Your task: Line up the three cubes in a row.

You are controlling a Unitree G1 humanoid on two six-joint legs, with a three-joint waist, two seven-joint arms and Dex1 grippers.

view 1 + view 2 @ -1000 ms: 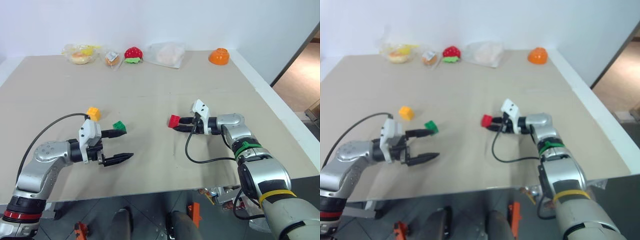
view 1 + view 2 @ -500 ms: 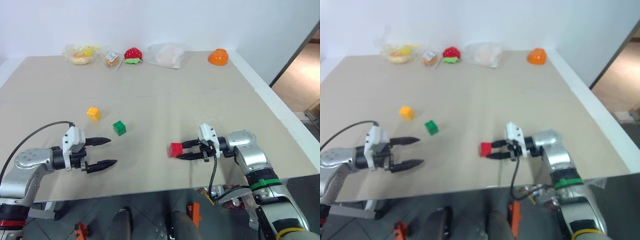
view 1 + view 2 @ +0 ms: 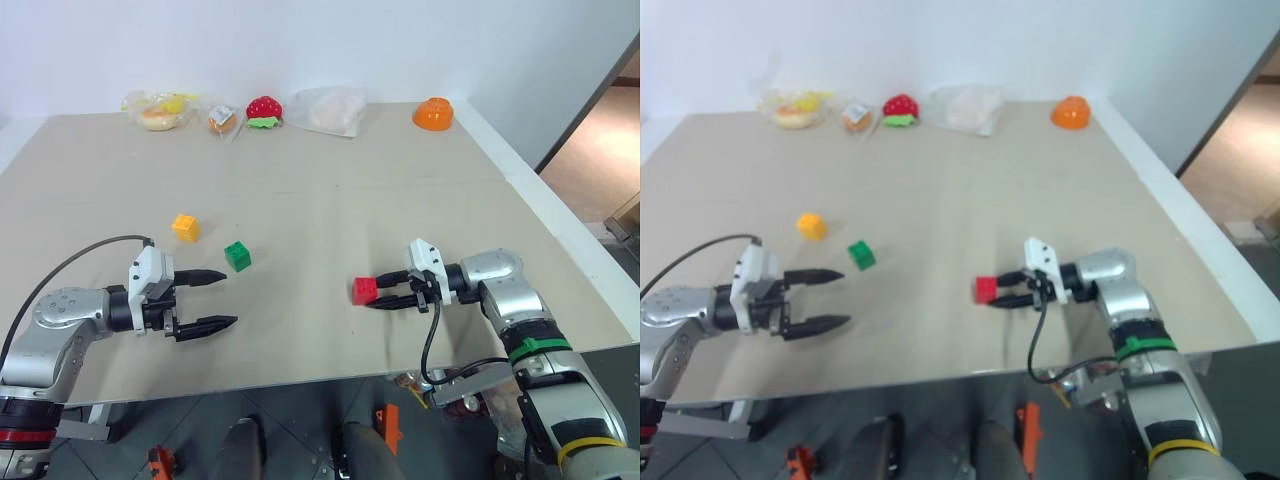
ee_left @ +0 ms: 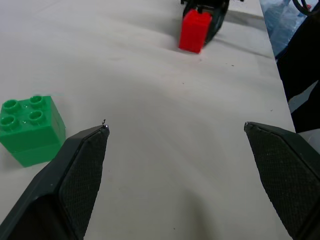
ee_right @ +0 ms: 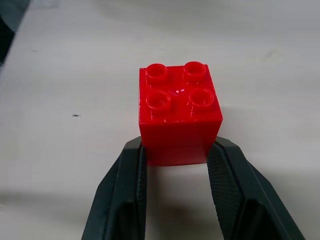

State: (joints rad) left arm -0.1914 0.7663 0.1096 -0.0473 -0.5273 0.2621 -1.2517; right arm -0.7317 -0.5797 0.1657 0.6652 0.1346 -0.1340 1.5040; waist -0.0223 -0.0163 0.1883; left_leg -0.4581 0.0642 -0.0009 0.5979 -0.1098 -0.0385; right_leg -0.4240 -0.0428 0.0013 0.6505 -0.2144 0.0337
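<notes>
Red is the cube [image 5: 179, 117] that my right gripper [image 3: 388, 291] holds: its two black fingers [image 5: 122, 195] press the cube's two opposite sides, studs facing up, and the cube sits in the right half of the tabletop [image 3: 330, 170], nearer the front edge than the far edge. I cannot tell if the cube rests on the surface or is a little above it. My left gripper [image 3: 218, 298] is open wide with nothing between its fingers [image 4: 80, 170]; it is close to the front edge in the left half, pointing toward the right side. The green cube [image 3: 238, 256] stands free on the tabletop just beyond the farther finger of this gripper, not touching it. The yellow-orange cube [image 3: 186, 227] lies near the green one, a bit more toward the far edge and the left edge. So green and yellow-orange are close together, and the red one is well apart from them. Along the far edge I see some plastic bags [image 3: 328, 108], a red strawberry toy [image 3: 265, 109], and an orange bowl [image 3: 434, 113] near the far right corner.
</notes>
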